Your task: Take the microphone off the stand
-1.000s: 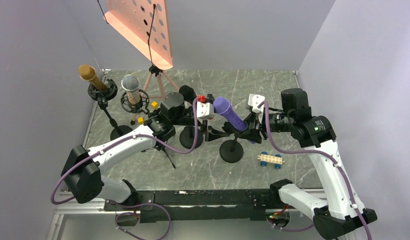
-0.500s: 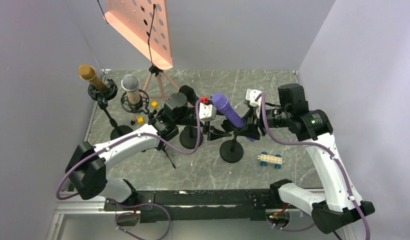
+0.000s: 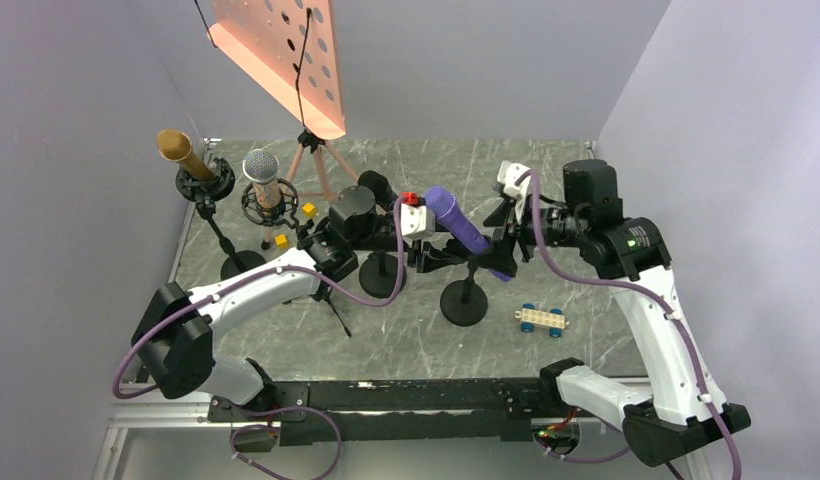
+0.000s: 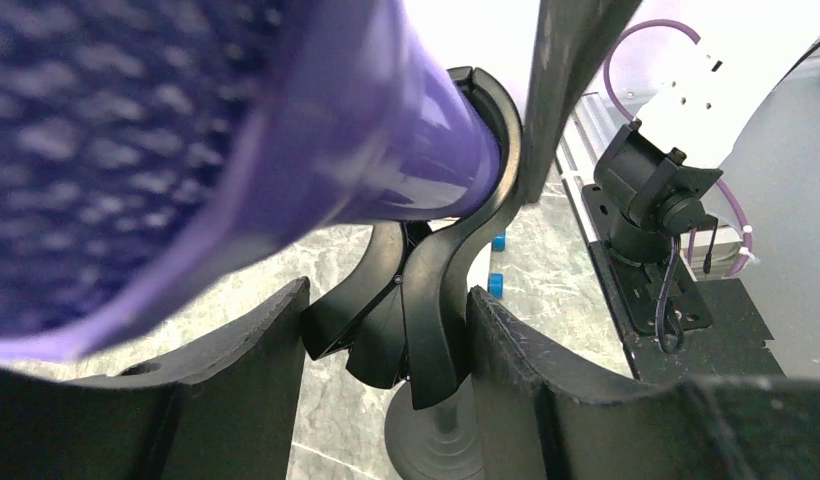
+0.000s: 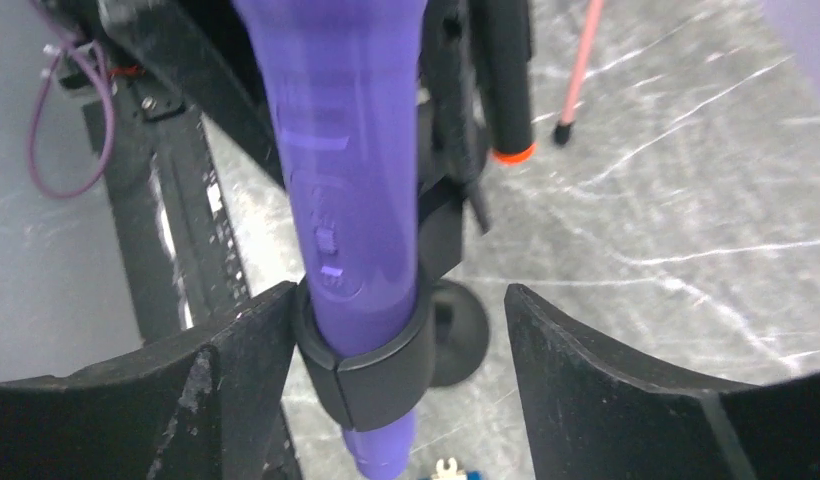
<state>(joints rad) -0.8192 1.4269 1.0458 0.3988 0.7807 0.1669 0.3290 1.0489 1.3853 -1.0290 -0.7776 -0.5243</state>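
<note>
A grey, white-veined marbled bench fills the floor of a booth closed in by plain pale lilac walls at the back and on both sides, with a black rail running along the near edge where the arm bases are bolted. Near the middle of the bench stands a short black stand on a round foot, and the purple microphone sits tilted in its clip, head up and to the left, tail poking out below the clip. The left tool has its fingers on either side of the clip's black neck, very close on both sides; I cannot tell whether they press it. The right tool is spread around the clip and the microphone's body, one finger against the clip and a clear gap at the other. At the back left a gold microphone and a silver microphone stand on their own black stands, with small yellow cubes just beside them. An orange perforated music desk on pink tripod legs rises at the back. A small toy brick car with blue wheels lies near the stand's foot, to its right
</note>
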